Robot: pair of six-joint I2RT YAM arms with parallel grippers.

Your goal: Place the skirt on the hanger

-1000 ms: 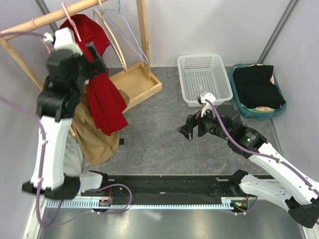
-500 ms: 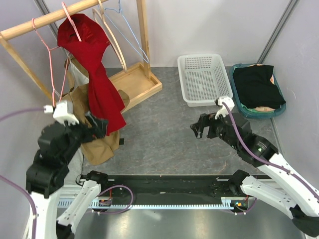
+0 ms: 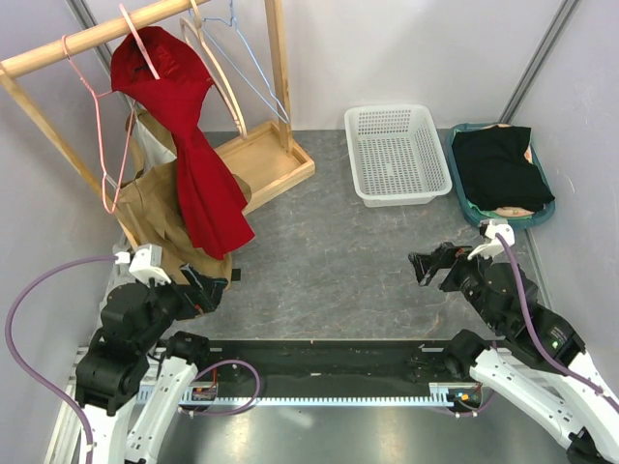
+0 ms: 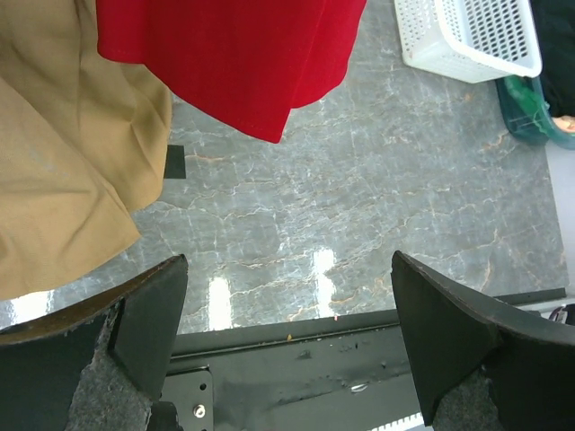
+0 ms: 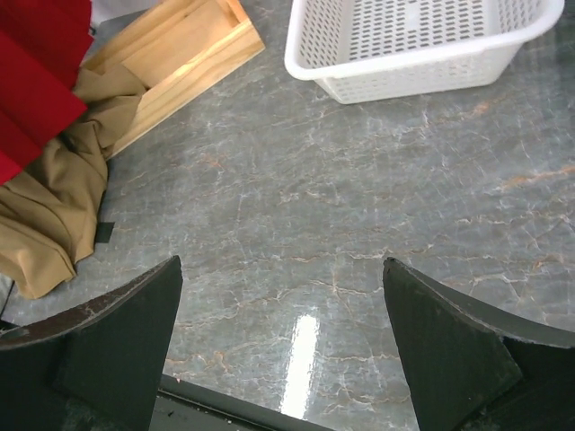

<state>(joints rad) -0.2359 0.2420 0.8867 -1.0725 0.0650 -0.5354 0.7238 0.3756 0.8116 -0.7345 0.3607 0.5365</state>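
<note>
Red skirt [image 3: 193,164] hangs on the pink hanger [image 3: 141,46] at the wooden rail [image 3: 58,48], beside a tan garment [image 3: 160,217]. I judge the job done, hence my left gripper [image 3: 205,290] and right gripper [image 3: 427,268] hover well above the table near their bases, jaws spread, empty. White basket [image 3: 360,159] holds nothing; teal bin [image 3: 462,198] holds a black garment [image 3: 503,169].

Bright, even overhead light is reaching all views. White glare patches are shining on the grey table [image 5: 269,206] nearward of the white basket [image 5: 404,76]; soft shadow is hugging its base.
</note>
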